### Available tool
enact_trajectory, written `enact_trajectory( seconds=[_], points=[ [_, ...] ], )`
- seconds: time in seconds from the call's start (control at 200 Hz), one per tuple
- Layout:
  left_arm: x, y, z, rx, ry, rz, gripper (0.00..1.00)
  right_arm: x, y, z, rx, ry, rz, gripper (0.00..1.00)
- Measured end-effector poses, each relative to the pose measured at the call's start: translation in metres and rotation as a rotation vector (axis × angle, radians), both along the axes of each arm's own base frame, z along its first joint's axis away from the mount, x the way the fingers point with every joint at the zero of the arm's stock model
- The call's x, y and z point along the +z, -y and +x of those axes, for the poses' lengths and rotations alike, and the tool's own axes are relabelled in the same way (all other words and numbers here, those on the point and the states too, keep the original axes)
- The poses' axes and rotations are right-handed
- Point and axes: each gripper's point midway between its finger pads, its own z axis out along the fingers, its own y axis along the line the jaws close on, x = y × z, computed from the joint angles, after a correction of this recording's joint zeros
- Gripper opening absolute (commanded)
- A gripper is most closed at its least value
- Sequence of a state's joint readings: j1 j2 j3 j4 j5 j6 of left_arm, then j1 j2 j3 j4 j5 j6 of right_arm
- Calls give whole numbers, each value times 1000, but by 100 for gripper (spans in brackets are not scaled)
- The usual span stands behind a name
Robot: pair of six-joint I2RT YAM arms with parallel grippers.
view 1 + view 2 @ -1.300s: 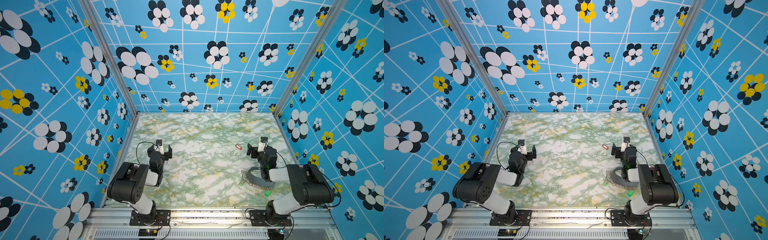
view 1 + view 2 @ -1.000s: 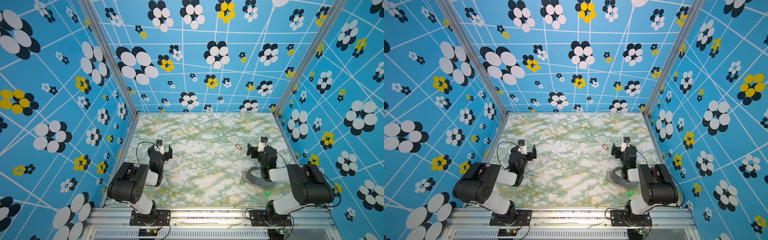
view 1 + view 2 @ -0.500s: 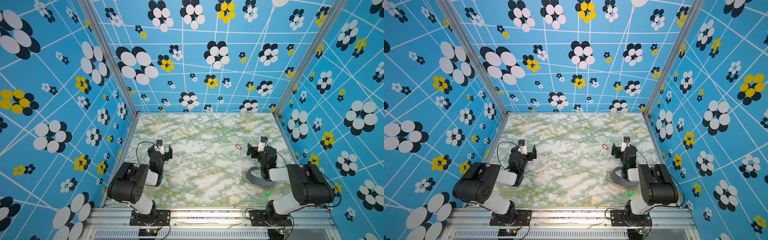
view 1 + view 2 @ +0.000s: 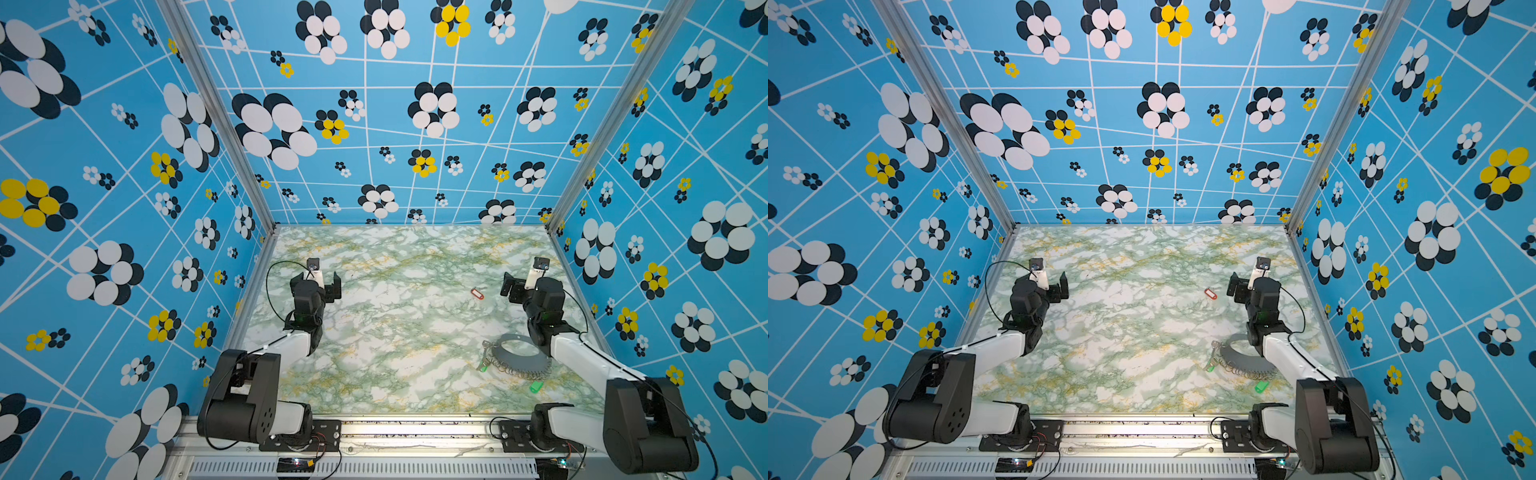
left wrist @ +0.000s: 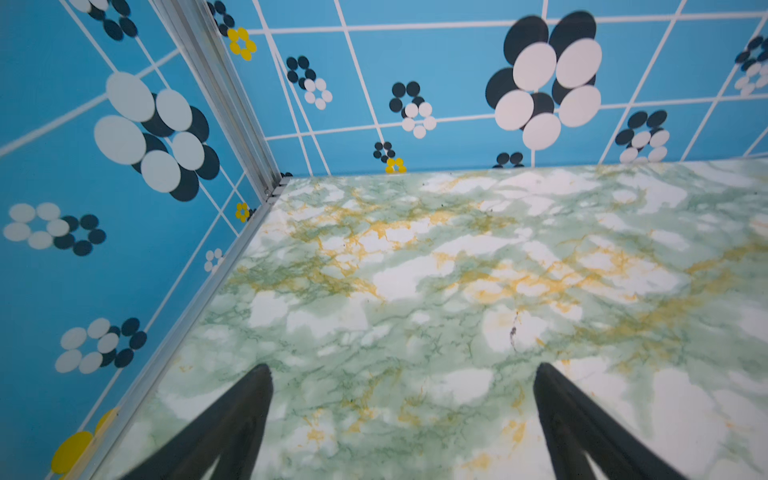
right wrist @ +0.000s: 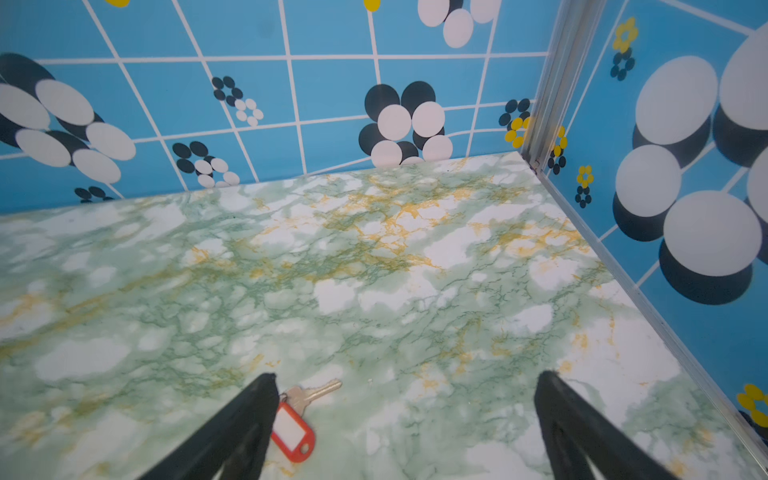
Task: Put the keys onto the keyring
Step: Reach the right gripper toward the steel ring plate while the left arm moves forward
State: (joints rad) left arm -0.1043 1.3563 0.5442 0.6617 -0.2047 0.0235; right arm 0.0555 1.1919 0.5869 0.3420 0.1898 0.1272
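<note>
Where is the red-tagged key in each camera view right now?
In a top view: red-tagged key lies on the table, right of centre.
In a top view: same spot, a little nearer the picture's middle.
Left wrist: not in it.
Right wrist: low, left of middle, beside one dark finger of the open right tool.
Shared landmark: that finger, just right of the key in both top views.

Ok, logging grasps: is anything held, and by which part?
Nothing is held: left gripper and right gripper are open and empty; the red-tagged key lies loose.
</note>
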Motion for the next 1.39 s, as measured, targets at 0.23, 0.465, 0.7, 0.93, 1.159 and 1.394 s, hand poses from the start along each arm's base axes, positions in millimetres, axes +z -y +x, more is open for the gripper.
enact_trajectory(
  seconds=[0.23, 0.465, 0.7, 0.93, 1.159, 1.394],
  points=[
    [49, 13, 6, -4, -40, -120, 99, -21, -16, -41, -28, -263, 188, 99],
    [25, 50, -22, -87, -183, -317, 99, -85, -56, -102, 7, -594, 317, 99],
    [6, 107, -63, -224, -314, -418, 99, -118, -57, -131, -56, -769, 333, 99],
    [-4, 135, -97, -313, -371, -471, 100, -148, -60, -152, -75, -883, 330, 98],
    [-23, 131, -119, -301, -423, -498, 99, -162, -68, -146, -69, -915, 330, 99],
    [-21, 129, -123, -297, -425, -503, 99, -161, -92, -124, -3, -877, 315, 98]
  ],
)
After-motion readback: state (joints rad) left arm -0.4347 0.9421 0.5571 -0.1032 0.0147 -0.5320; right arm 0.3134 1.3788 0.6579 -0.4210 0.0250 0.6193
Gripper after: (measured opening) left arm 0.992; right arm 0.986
